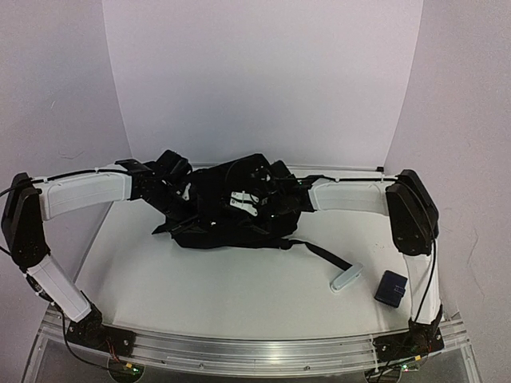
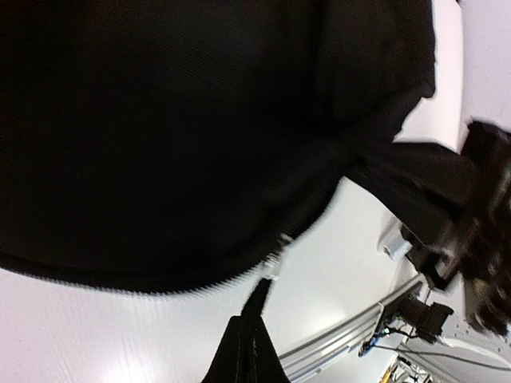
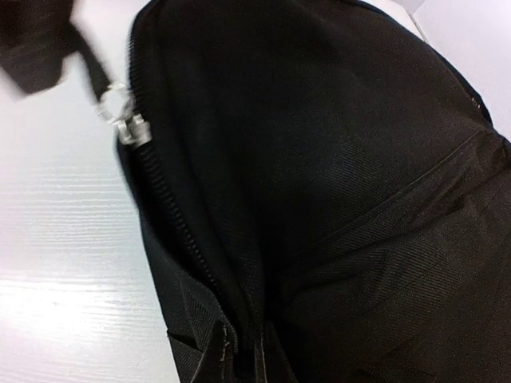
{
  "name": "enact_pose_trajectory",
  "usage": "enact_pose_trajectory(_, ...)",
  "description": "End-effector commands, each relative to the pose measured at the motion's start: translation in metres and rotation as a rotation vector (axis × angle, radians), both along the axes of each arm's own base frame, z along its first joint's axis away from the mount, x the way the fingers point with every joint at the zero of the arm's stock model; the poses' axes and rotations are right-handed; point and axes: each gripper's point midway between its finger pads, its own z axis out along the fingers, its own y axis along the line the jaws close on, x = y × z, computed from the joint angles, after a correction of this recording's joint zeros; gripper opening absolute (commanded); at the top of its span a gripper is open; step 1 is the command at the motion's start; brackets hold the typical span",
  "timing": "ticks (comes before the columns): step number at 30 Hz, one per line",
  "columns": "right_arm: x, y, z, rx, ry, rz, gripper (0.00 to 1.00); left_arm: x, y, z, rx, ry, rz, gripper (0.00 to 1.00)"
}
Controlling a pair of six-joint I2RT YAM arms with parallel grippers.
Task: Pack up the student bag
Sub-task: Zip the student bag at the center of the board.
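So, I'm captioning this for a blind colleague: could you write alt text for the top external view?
A black backpack lies at the middle of a white table, with the left arm and right arm reaching to it from either side. Near the right arm's base lie a dark-blue pouch and a pale grey object.

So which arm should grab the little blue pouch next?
Probably the right arm. The dark-blue pouch lies on the table's right side, near that arm's base. The arm is stretched to the student bag, so it must swing back.
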Motion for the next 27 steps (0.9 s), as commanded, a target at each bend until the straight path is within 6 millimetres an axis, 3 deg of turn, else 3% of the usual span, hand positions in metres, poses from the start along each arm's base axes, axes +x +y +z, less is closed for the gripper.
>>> enact_pose_trajectory(1,0.02,-0.052,0.024,-0.04,-0.079,-0.089,0.0,0.01,0.041,0.011,0.092,-0.02,0.09,0.0)
enact_pose_trajectory(8,0.041,-0.12,0.011,-0.111,-0.088,-0.165,0.0,0.015,0.083,0.001,0.187,-0.002,0.145,0.0)
enact_pose_trajectory(11,0.047,-0.137,0.008,-0.126,-0.092,-0.183,0.0,0.016,0.083,0.003,0.152,-0.011,0.125,0.0)
enact_pose_trajectory(14,0.046,-0.129,0.02,-0.075,-0.075,-0.177,0.0,0.02,0.044,0.024,-0.03,-0.053,0.025,0.0)
enact_pose_trajectory(21,0.028,-0.081,0.037,0.0,-0.043,-0.126,0.0,0.017,-0.073,0.089,-0.342,-0.154,-0.291,0.0)
enact_pose_trajectory(23,0.021,-0.074,0.035,0.0,-0.041,-0.105,0.0,0.021,-0.088,0.102,-0.411,-0.174,-0.303,0.0)
enact_pose_trajectory(27,0.017,-0.073,0.035,0.001,-0.038,-0.099,0.0,0.039,-0.09,0.104,-0.429,-0.204,-0.244,0.0)
